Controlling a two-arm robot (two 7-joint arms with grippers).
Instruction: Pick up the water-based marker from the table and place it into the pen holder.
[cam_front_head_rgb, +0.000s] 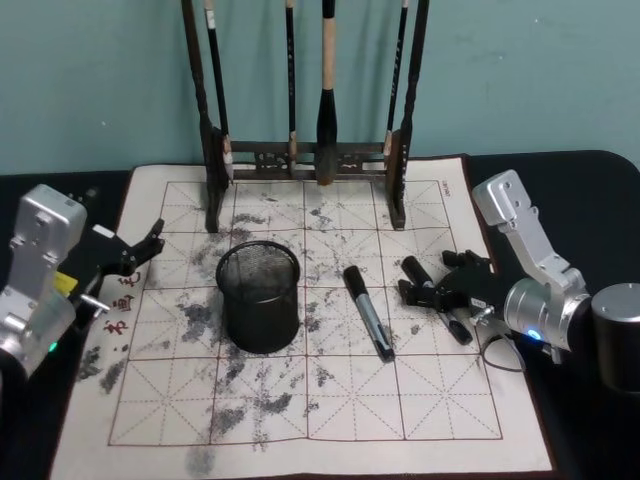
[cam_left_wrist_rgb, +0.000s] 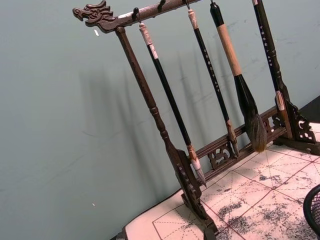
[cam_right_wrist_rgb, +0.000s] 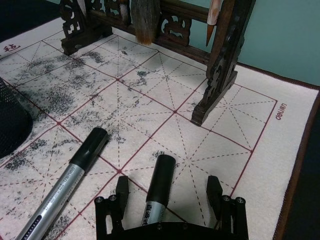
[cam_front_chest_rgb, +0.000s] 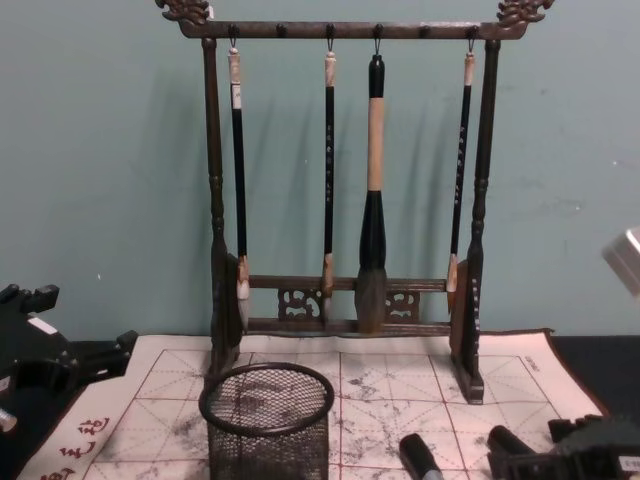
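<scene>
The right gripper hovers low over the right side of the mat. Its black fingers are spread wide and released, one on each side of the water-based marker with a gap on both sides. That marker lies flat on the mat, a round grey barrel with a glossy black cap that points toward the rack. The print on its barrel is too small to read. Just beside it, nearer the cup, lies a second marker of the same make, roughly parallel. The mat is pale felt ruled in red squares with dashed diagonals, blotched with grey ink and edged in brown. Its far right corner carries the word "deli", and its left margin has red characters I cannot read. The pen holder, a black wire-mesh cylinder with a solid round rim, stands upright left of the markers, apart from both. The left gripper rests at the mat's left edge; whether it is released or clenched I cannot tell. Farther back stands a dark wooden brush rack with carved dragon-head ends and fretwork rails. Four brushes hang from its pegs before a teal wall.
</scene>
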